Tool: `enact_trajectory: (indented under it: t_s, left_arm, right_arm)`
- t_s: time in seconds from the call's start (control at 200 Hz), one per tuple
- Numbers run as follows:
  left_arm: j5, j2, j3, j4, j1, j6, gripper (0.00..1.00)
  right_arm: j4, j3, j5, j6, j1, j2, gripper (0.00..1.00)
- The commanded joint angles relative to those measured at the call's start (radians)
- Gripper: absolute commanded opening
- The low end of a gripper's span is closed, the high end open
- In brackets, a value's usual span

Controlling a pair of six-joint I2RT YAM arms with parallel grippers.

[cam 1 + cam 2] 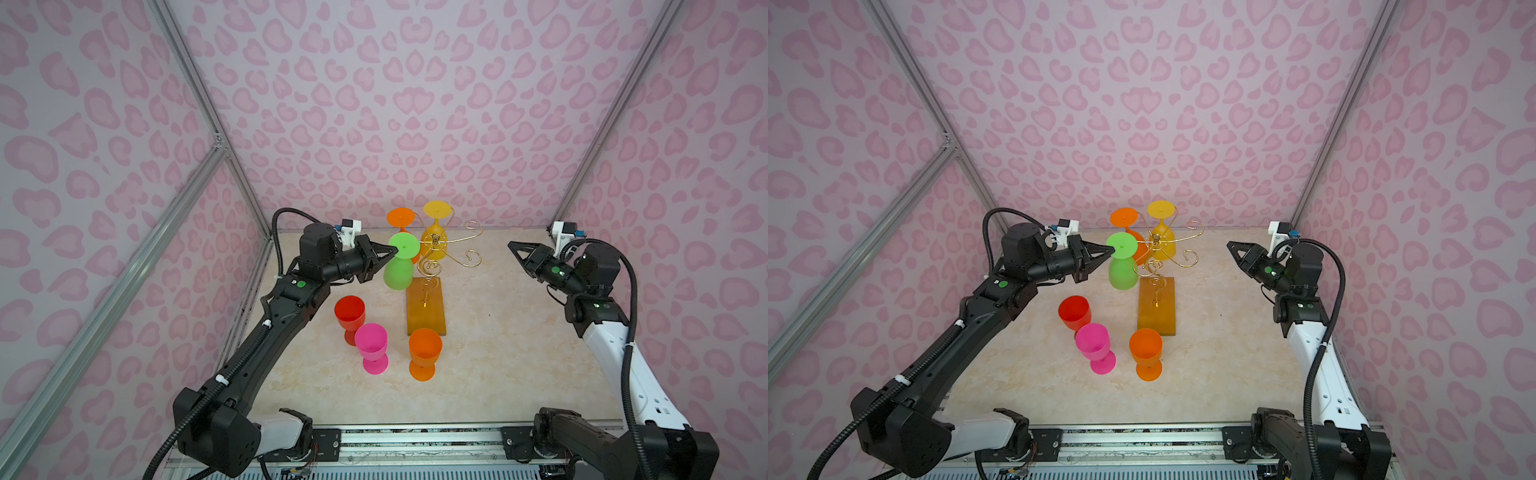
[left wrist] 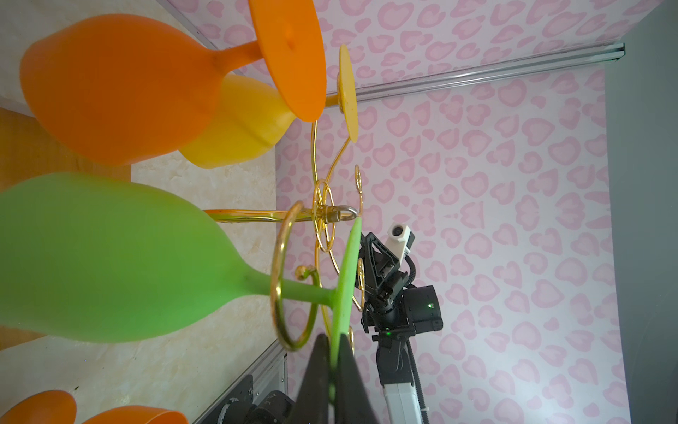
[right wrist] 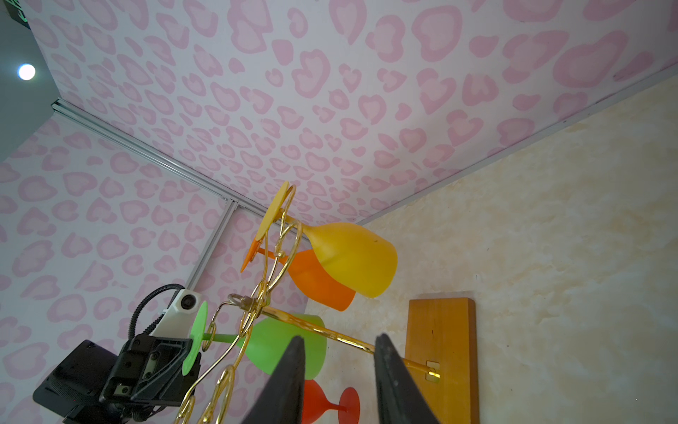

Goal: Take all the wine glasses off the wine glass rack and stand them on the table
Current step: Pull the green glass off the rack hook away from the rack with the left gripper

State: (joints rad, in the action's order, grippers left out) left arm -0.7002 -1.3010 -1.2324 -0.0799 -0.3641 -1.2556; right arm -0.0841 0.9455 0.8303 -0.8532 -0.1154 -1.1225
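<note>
A green wine glass (image 1: 398,270) (image 1: 1122,272) hangs bowl-down from a curled arm of the wine glass rack (image 1: 434,245) (image 1: 1155,241), a gold wire stand on an amber base (image 1: 426,309). My left gripper (image 1: 395,250) (image 1: 1112,249) is shut on the edge of the glass's flat foot; in the left wrist view the foot's rim sits pinched between the black fingers of the left gripper (image 2: 332,336), and the stem still passes through the gold loop (image 2: 290,279). My right gripper (image 1: 512,246) (image 3: 339,339) hovers open at the right, apart from the rack, holding nothing.
An orange glass (image 1: 401,218) and a yellow glass (image 1: 435,210) hang on the rack's far arms. Standing on the table in front are a red glass (image 1: 350,311), a pink glass (image 1: 371,343) and an orange glass (image 1: 424,349). Pink patterned walls enclose the table.
</note>
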Motion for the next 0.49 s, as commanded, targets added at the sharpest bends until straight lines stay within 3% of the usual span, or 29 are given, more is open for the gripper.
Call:
enact_trajectory:
  t_s: [0.0,0.49]
  left_arm:
    - [-0.012,0.017,-0.007,0.037,0.005,-0.001,0.05]
    - [-0.014,0.069,0.017,0.006,0.036,0.005,0.03]
  right_arm:
    - [-0.033,-0.004,0.007,0.001,0.000,-0.001,0.33]
    - [-0.037,-0.013,0.007,-0.001,0.000,0.000,0.33]
